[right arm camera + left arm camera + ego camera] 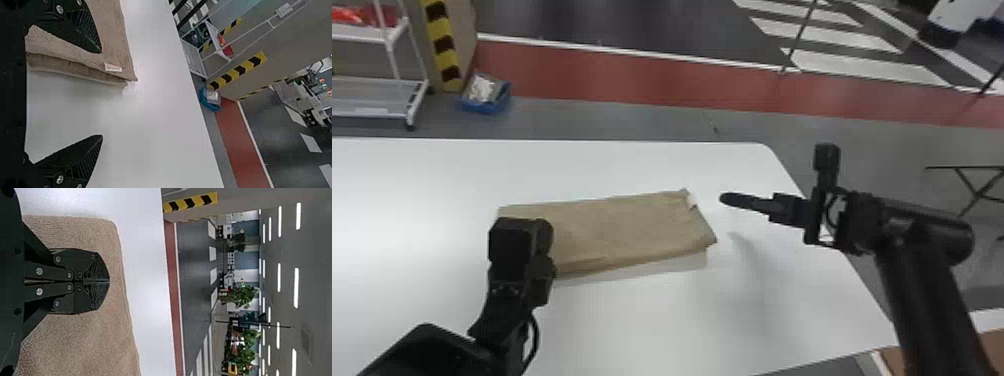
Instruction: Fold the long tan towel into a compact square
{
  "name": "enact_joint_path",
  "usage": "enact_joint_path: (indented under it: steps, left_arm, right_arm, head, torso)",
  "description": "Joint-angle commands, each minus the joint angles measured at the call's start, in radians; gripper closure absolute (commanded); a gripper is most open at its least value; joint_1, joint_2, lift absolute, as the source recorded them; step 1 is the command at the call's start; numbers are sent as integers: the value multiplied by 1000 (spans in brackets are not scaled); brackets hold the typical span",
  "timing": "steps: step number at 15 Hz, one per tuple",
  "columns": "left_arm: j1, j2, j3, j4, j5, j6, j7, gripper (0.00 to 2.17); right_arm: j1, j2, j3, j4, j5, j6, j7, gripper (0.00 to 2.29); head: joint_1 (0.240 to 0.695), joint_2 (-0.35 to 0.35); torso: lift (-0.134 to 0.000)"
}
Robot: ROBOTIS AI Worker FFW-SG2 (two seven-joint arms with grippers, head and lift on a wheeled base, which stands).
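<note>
May catch only partly, from uneven layering, the folded tan cloth towel (pixel 627 227) mid-frame, with black right gripper (pixel 101 94) spread wide, empty, and black left gripper (pixel 109 281) closed on nothing.

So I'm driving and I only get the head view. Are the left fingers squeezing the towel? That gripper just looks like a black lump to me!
Observer: It doesn't look like it. In the left wrist view, the left fingers are shut against each other, with no towel showing between them.
Operator: Oh! And the right ones? I can only see one skinny stick.
Observer: The right wrist view shows the right fingers spread wide apart, not closed on anything.
</note>
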Motion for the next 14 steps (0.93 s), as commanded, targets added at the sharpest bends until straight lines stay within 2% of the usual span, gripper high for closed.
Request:
enact_joint_path:
  steps: [1, 4, 8, 11, 14]
  left_arm:
    - [-5, -1, -1, 14, -13, 0, 0, 2142]
    - [-5, -1, -4, 14, -25, 16, 0, 2142]
    - [-13, -5, -7, 33, -25, 16, 2, 2142]
    - [-22, -7, -12, 44, -25, 16, 3, 2142]
    - [-22, -7, -7, 44, -25, 22, 3, 2142]
  right_arm:
    - [-62, 6, 54, 76, 18, -3, 23, 124]
    - [-113, 17, 109, 133, 24, -9, 35, 130]
    - [-169, 56, 181, 157, 89, 19, 35, 140]
    - [-197, 109, 209, 160, 187, 126, 34, 191]
    - [-214, 121, 247, 160, 254, 191, 31, 194]
  head:
    - [695, -258]
    - [695, -229]
    - [695, -206]
    - [695, -183]
    - [695, -165]
  torso:
    - [-125]
    - [-125]
    - [-125]
    - [-125]
    - [-125]
